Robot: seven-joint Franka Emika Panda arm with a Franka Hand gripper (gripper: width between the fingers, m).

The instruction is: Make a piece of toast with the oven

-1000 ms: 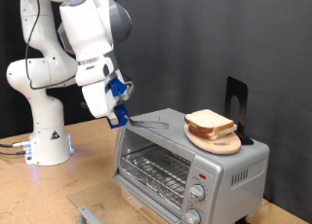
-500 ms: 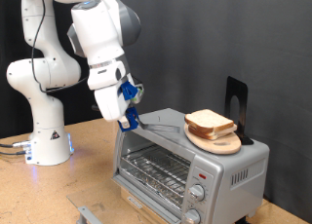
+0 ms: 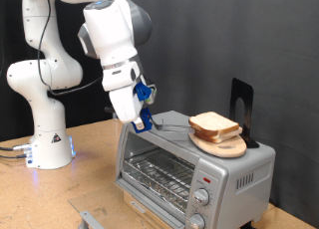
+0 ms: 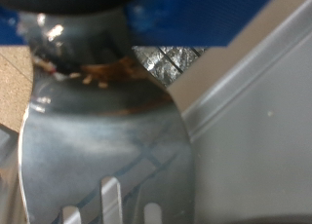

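Toast is what you are after, and you will find two slices stacked at the exterior view's right. Starting from the exterior view's left, you see the white arm's base [image 3: 45,139] standing on the wooden table [image 3: 60,194]. The arm reaches up and over toward the middle, where your gripper [image 3: 143,117] hangs above the left end of the oven [image 3: 189,164]. It is clenched on a metal spatula [image 3: 164,124], whose thin blade stretches rightward just over the oven's top, toward the bread. In the wrist view the spatula [image 4: 102,151] fills most of the picture, a slotted steel blade with brown crumbs near its neck, and the oven's silver top [image 4: 258,117] lies beside it.

Moving right, the oven's glass door is folded down open, with the wire rack showing behind it and two round knobs at the front right. On its top at the right sits a round wooden plate [image 3: 221,146], and the piece of toast [image 3: 212,122] lies on it, atop the other slice. A black stand [image 3: 241,100] rises just behind the plate.
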